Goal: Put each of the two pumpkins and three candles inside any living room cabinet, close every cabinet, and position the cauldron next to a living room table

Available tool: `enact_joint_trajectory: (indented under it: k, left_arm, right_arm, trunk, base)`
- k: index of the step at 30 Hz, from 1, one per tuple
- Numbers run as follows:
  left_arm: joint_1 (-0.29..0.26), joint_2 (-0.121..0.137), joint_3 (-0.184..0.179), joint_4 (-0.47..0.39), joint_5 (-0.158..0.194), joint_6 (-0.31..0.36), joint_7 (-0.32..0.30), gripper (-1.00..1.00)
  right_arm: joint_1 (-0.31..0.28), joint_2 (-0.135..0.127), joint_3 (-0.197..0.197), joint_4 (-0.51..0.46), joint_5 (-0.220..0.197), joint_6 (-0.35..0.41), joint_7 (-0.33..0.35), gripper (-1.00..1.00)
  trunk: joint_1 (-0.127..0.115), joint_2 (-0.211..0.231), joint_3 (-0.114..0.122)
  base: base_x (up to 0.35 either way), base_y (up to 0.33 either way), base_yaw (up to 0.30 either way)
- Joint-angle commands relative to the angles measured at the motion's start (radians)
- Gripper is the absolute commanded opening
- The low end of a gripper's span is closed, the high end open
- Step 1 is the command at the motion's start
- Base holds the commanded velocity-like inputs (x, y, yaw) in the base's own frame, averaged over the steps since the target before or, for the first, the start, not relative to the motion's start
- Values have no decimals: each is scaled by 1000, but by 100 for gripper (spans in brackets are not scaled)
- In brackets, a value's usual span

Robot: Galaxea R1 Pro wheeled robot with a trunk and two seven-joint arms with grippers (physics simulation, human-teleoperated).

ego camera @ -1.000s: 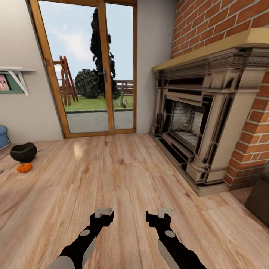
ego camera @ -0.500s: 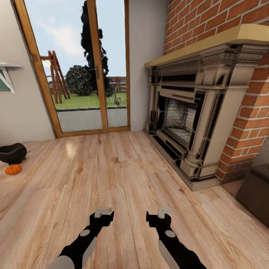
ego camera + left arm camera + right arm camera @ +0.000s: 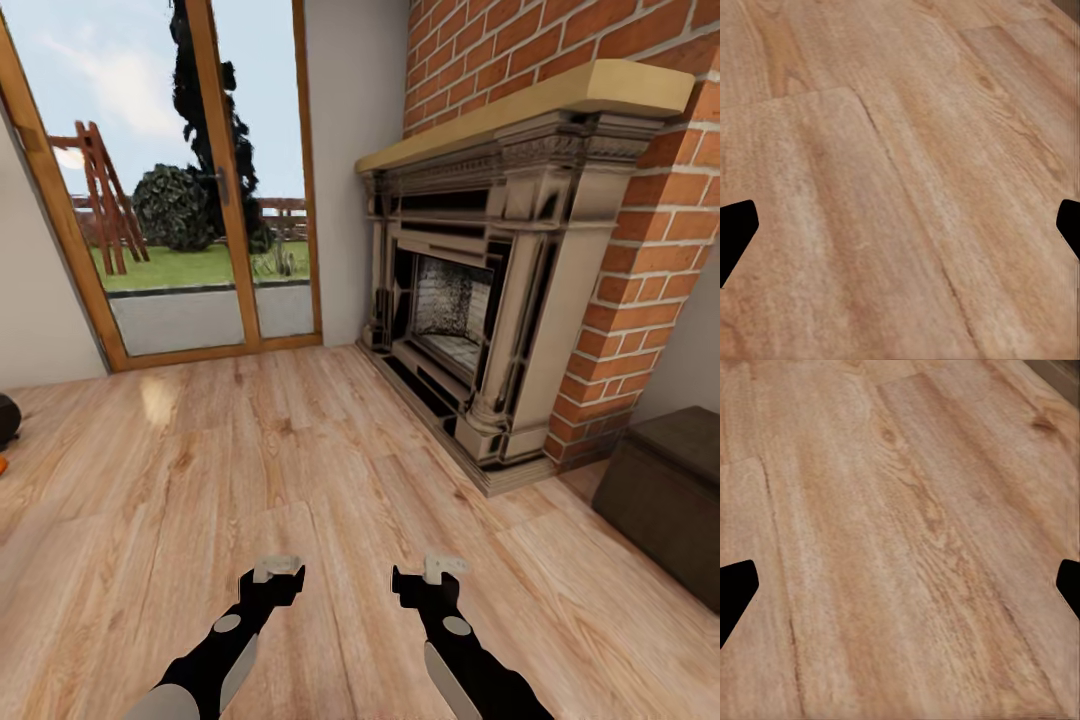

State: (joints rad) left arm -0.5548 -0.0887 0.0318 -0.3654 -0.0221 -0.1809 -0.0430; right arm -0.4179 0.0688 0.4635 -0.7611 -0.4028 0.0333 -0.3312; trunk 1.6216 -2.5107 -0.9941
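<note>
Two grippers, left gripper (image 3: 278,572) and right gripper (image 3: 430,573), spread wide, empty, above plank floor (image 3: 330,470) | step: travelling, nothing carried | cauldron (image 3: 6,418) and a pumpkin (image 3: 3,465) at far left edge; fireplace (image 3: 470,310) ahead | next: likely keep turning right, away from the cauldron and pumpkin.

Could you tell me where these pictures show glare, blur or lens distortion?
Head view: a pale glare patch on the floor below the glass door; the door frame and fireplace lean outward, a wide-angle effect. Left wrist view: floor planks soft, grain smeared. Right wrist view: the same softness on the planks, the hand's fingertips plain black at the edges.
</note>
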Motion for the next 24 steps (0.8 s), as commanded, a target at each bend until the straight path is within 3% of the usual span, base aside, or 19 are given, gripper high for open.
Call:
enact_joint_trajectory:
  k: [1,24]
  left_arm:
    - [0,0,3,0,-2,-3,-4,100]
    - [0,0,3,0,-1,-5,-5,100]
  right_arm:
    - [-1,-1,5,-1,-6,4,-8,100]
    - [-1,-3,1,0,-7,4,16,100]
  trunk:
    - [0,0,-2]
    - [0,0,-24]
  base:
    - [0,0,-210]
    - [0,0,-231]
